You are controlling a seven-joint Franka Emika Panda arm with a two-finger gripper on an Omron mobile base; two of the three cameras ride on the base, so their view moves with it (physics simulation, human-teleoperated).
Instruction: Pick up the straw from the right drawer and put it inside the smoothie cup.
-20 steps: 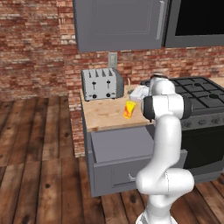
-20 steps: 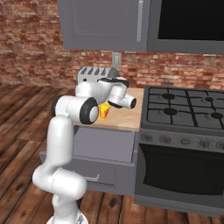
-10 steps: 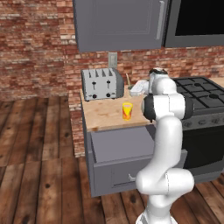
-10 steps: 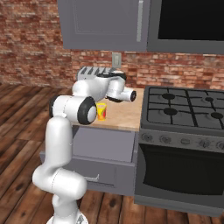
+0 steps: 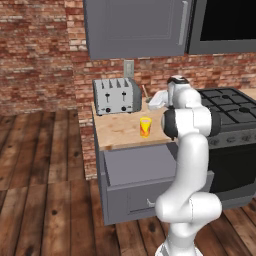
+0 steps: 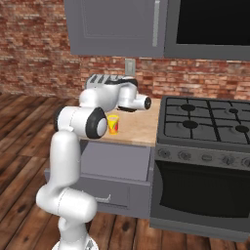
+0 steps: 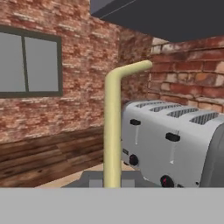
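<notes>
Hand view: the straw (image 7: 112, 131) rises from bottom centre, clamped in the pincer. Its bent tip points upper right, above the toaster (image 7: 175, 144).

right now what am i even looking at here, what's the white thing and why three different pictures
The white thing is a robot arm in a simulated kitchen. Two pictures come from cameras on its base, behind it to its left and right. The third comes from a camera on its hand. On the wooden counter stand a silver toaster and a small yellow smoothie cup. Below, the grey right drawer is pulled open. The gripper, raised over the counter near the toaster, is shut on a pale yellow straw with a bent top, seen close up in the hand view.
</notes>
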